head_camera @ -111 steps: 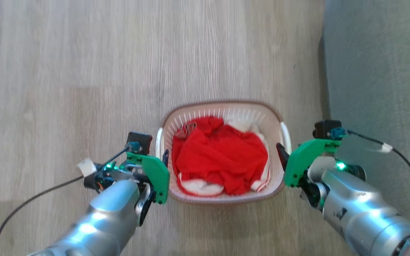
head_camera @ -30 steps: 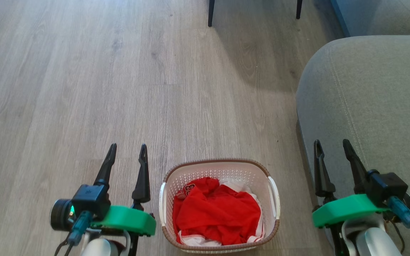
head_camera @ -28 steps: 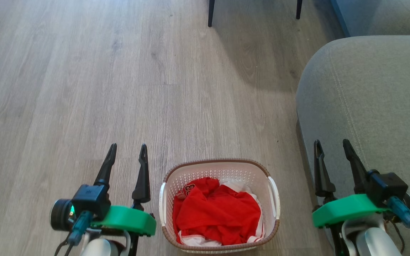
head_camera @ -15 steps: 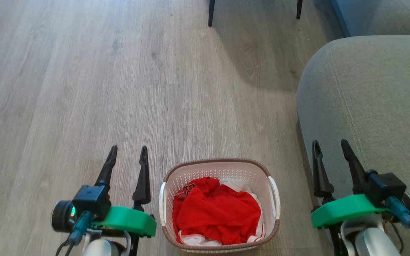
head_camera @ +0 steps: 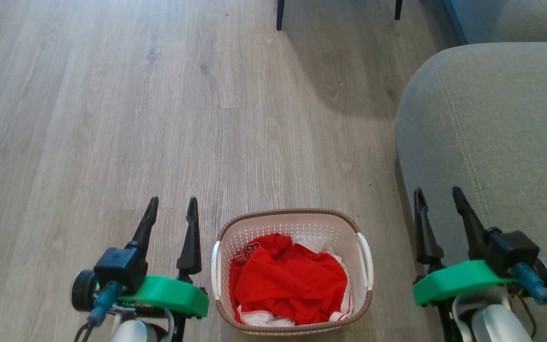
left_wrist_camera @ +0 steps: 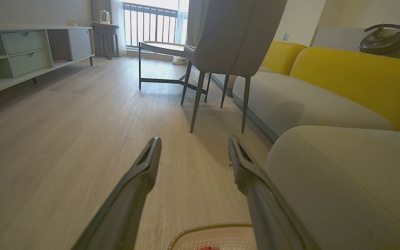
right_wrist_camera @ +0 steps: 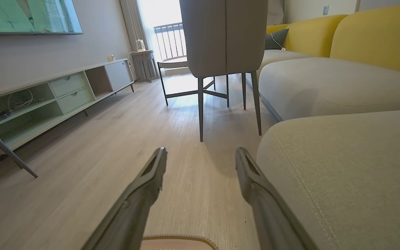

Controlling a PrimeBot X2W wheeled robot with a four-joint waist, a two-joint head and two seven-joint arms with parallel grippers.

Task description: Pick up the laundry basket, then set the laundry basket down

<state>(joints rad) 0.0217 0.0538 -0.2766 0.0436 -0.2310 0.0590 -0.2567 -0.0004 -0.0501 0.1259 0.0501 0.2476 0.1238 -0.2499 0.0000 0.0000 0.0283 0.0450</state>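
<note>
Okay, the laundry basket (head_camera: 297, 227) stands upright on the wood floor (head_camera: 112, 118) beside the grey sofa (head_camera: 492, 118). Its white side handles face one arm each, which I judge suits a two-armed lift. My left end effector (head_camera: 172, 202) and right end effector (head_camera: 437, 191) both have fingers spread wide, gripping nothing and pointing forward past it. The basket, with red and white clothes (head_camera: 287, 285) inside, sits between the two and back from the fingertips, nearer my body, touching neither, and closer to the left one.
</note>
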